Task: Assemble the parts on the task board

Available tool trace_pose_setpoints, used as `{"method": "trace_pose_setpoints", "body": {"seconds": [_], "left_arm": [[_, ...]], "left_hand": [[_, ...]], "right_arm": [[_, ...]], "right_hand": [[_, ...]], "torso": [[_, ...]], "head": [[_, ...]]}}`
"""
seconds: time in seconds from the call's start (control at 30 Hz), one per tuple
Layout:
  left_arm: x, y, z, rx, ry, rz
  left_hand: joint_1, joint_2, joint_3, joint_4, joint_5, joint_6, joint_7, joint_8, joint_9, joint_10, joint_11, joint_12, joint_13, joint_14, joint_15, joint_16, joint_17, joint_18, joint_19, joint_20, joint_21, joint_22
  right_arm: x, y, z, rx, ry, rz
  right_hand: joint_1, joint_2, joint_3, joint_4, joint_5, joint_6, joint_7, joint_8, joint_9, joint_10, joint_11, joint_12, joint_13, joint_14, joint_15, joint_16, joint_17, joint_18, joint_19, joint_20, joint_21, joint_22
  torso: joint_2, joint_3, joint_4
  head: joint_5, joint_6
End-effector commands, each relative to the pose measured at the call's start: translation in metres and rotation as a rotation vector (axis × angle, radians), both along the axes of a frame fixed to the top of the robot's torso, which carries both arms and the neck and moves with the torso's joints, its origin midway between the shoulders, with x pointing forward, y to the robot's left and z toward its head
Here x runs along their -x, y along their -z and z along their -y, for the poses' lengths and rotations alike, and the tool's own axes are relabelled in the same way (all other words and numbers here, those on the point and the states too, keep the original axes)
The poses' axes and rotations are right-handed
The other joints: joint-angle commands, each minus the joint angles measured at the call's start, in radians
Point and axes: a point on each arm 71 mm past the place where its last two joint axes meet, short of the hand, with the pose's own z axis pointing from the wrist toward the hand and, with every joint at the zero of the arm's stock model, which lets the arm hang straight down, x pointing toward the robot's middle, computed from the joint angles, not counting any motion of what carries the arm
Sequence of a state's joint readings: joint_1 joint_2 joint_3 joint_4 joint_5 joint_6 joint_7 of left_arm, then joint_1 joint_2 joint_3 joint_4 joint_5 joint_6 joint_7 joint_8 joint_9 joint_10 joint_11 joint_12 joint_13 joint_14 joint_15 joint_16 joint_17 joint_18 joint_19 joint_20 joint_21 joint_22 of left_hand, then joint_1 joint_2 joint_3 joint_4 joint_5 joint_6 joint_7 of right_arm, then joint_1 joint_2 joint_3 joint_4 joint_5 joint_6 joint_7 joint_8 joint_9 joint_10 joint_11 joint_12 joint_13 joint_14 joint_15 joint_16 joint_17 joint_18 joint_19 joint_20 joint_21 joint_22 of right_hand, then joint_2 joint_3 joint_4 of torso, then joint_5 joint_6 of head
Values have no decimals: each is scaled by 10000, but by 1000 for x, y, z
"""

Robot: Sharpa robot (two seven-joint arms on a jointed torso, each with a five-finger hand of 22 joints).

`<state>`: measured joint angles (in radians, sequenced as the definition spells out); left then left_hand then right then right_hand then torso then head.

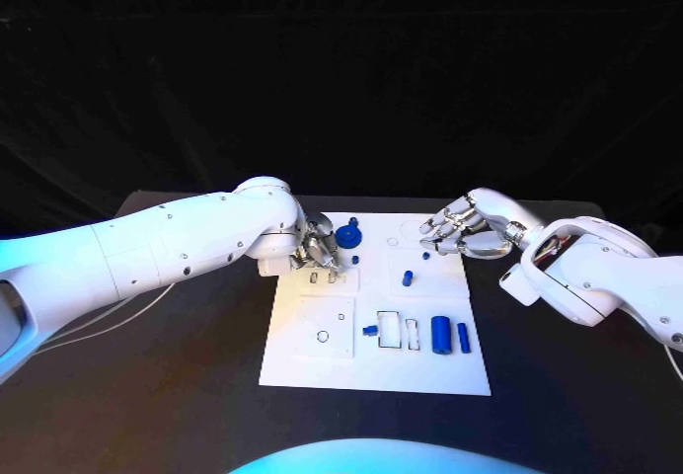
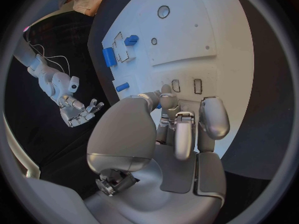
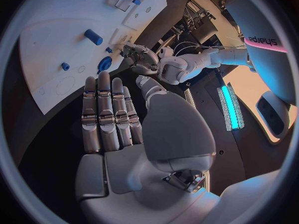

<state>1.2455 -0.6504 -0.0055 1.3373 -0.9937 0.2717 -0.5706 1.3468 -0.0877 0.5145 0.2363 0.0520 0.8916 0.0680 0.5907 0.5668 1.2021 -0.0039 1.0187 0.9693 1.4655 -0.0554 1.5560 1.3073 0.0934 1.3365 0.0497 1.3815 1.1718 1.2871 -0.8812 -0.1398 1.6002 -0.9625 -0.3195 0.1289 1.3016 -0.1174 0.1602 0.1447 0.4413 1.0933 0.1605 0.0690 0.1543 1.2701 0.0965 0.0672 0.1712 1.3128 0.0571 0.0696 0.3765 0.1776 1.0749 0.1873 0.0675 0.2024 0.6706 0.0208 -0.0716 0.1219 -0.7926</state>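
White task board (image 1: 373, 367) on black table (image 1: 171, 395).

Bright light is falling from above onto the white task board (image 1: 377, 346), which is glaring against the black bench (image 1: 171, 395) and the dark backdrop behind it. A cyan tint is washing over the left arm (image 1: 128, 257) near the picture's edge. Short soft shadows are lying beside the blue parts (image 1: 441, 336). In both wrist views the fisheye is bending the board's straight edges and darkening the rim of the circle. The left hand (image 2: 177, 129) and the right hand (image 3: 124, 119) are catching soft highlights on their silver surfaces, and a cyan light strip (image 3: 227, 107) is glowing brightly.
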Motion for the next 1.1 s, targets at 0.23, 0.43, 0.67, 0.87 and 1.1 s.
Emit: {"method": "trace_pose_setpoints", "body": {"seconds": [0.23,0.43,0.67,0.87,1.1], "left_arm": [[4,-6,5,871,181,809],[11,-10,3,1536,261,1403],[20,-18,-4,2395,329,2172],[31,-19,-10,2967,304,2528],[37,-19,-24,4293,-633,2568]], "left_hand": [[-384,-370,16,53,2,-62,6,16,21,-128,33,-305,-288,973,-16,-26,2474,-85,-54,-29,-9,-76],[-668,-722,-168,115,-3,-316,175,-291,-155,-516,159,-814,-808,880,66,-231,2288,-38,-210,5,-149,-332],[-455,-952,-202,-122,0,-693,546,-1087,-814,-857,449,-1055,-1106,831,304,-337,2192,-16,-284,195,-243,-454],[-247,-998,-108,-302,2,-620,629,-1413,-1224,-1379,517,-1708,-1842,617,377,-795,1777,90,-595,288,-536,-969],[-151,-947,23,-348,4,-444,680,-1611,-1633,-1670,566,-2081,-2313,23,426,-2054,696,479,-1813,341,-1842,-3049]], "right_arm": [[1,0,-1,-26,-120,-16],[3,0,-3,142,-269,54],[9,0,-7,720,-596,334],[16,-1,-13,1432,-822,687],[33,2,-33,3222,-1082,1326]], "right_hand": [[152,54,62,-94,73,-82,29,-16,15,-69,31,-9,-41,-52,39,-58,-44,83,-69,27,-25,-66],[497,38,260,-295,-30,-56,14,5,40,-46,5,3,-104,-10,9,-33,-103,89,-13,-1,6,-172],[813,-47,573,-564,-231,96,-75,43,93,241,-112,75,-145,636,-214,223,59,87,659,-246,307,-173],[761,-155,518,-711,-292,157,-221,16,98,879,-382,387,117,1760,-579,936,631,87,1739,-656,937,76],[499,-134,127,-846,-110,421,-679,89,117,1533,-887,3444,3256,2142,-1187,9208,6752,-23,3463,-1362,2510,1015]], "torso": [[3,0,-5],[-4,-1,-8],[-19,10,15],[-22,-5,0],[-25,-8,-16]], "head": [[-37,-38],[-70,-61],[-103,-52],[-101,-52],[-96,-93]]}}
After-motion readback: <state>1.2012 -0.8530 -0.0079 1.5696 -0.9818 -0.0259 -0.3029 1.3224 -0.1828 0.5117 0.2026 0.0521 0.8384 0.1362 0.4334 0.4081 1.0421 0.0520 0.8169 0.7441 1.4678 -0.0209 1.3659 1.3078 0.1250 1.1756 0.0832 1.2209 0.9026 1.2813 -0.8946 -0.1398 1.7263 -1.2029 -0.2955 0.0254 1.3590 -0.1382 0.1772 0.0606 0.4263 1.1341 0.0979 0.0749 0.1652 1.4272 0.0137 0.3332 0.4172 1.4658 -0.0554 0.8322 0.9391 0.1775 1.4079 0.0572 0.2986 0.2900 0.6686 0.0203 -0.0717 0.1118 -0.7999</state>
